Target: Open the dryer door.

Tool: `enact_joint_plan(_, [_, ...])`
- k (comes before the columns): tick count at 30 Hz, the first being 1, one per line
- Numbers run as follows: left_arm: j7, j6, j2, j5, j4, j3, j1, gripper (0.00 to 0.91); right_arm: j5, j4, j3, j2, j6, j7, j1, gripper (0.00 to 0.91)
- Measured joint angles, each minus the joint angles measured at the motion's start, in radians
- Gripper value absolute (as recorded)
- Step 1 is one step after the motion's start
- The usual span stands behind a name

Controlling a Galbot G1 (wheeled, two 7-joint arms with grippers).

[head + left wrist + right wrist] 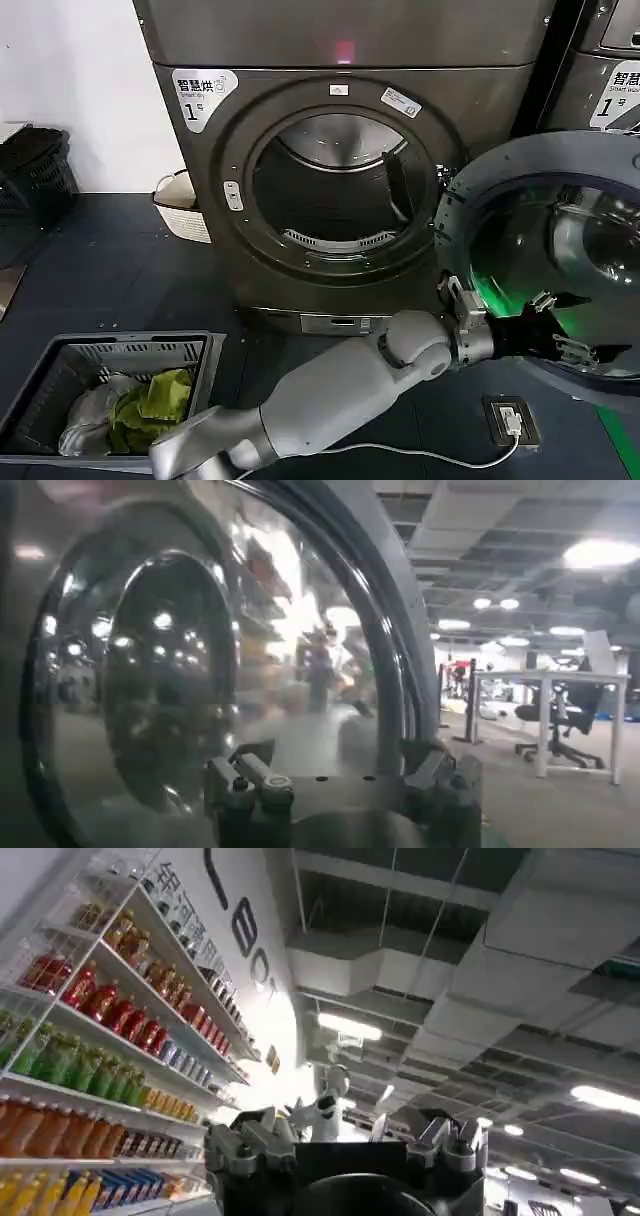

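basket (60,350) of laundry sits left of the dryer (300,190); left end effector (560,338), fingers apart, at swung-out dryer door (520,160).

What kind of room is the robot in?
Probably a laundry room or a mock-up of one: a big front-loading dryer with its dryer door swung open, a second similar machine beside it, and a laundry basket of clothes.

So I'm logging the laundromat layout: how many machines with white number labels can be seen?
2. The dryer fills the middle of the head view, its door swung open to the robot's right. A second machine stands at the right edge, partly cut off; more may be out of frame.
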Motion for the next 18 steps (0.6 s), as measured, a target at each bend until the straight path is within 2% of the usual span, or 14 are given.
enact_joint_plan(18, [-0.05, -0.11, 0.013, 0.073, 0.036, 0.003, 0.013, 0.907, 0.009, 0.036, -0.009, 0.015, -0.001, -0.003, -0.001, 0.907])
